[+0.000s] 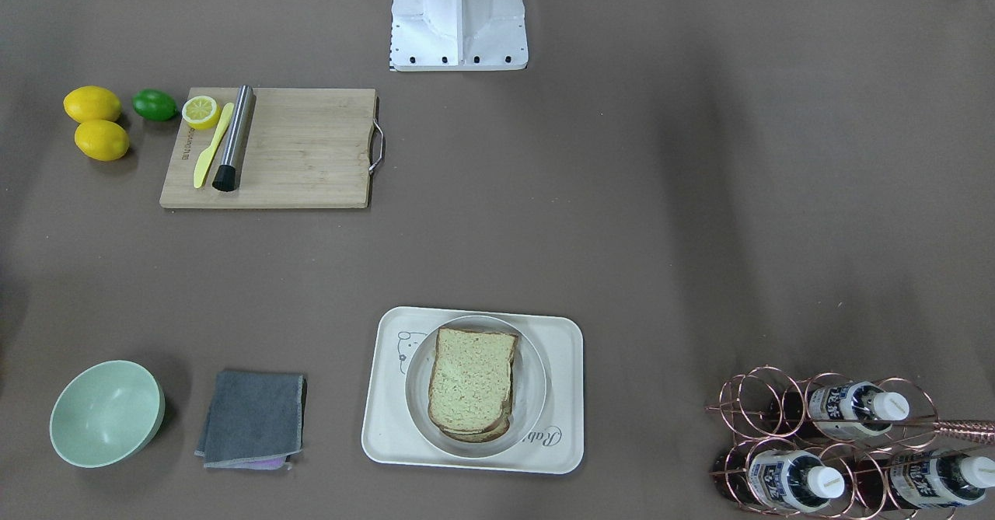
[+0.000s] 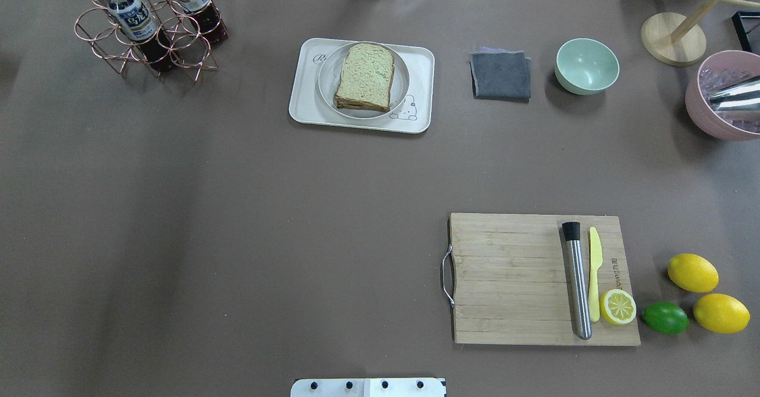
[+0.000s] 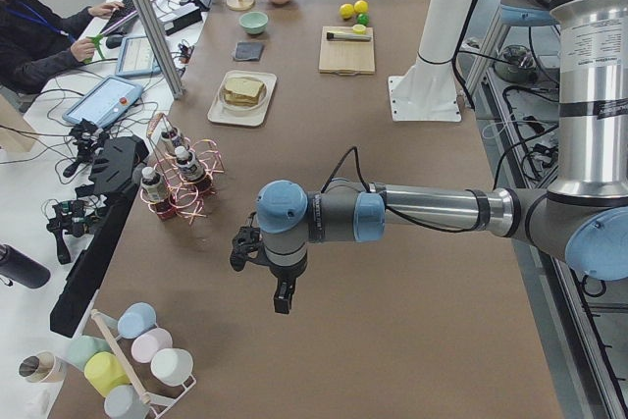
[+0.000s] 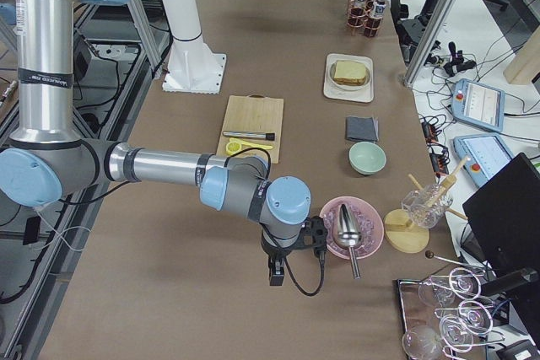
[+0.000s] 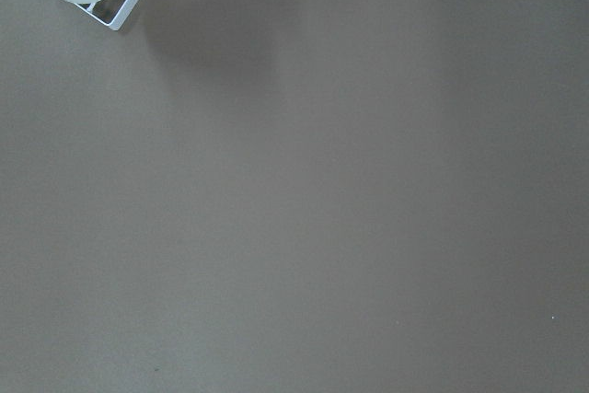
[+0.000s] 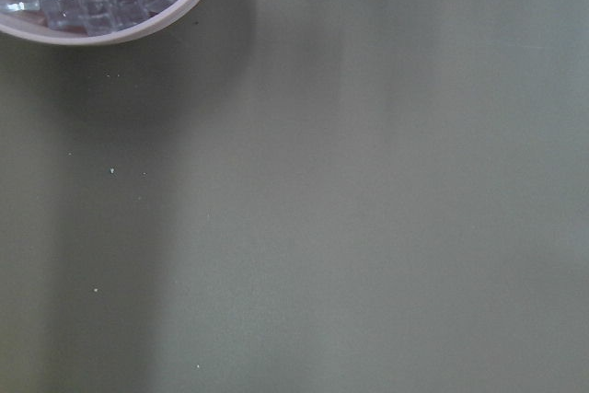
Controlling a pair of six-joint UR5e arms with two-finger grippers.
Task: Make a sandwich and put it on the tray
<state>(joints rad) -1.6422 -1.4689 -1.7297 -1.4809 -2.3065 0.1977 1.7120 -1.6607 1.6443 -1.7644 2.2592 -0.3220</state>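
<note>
while both arms hang over bare table at opposite ends, the sandwich [image 1: 472,380] lies well apart from either gripper, on a clear plate [image 1: 535,384] set on the tray [image 1: 389,436]. the left gripper [image 3: 282,298] points down, with the bottle rack [image 3: 182,183] between it and the tray. the right gripper [image 4: 274,274] points down just beside a pink bowl [image 4: 369,206] of ice. i cannot tell how far either gripper is parted, and no object shows in either.

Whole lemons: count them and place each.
2: far lemon and near lemon, side by side on the table, past the lime from the board. None seem hidden.
</note>
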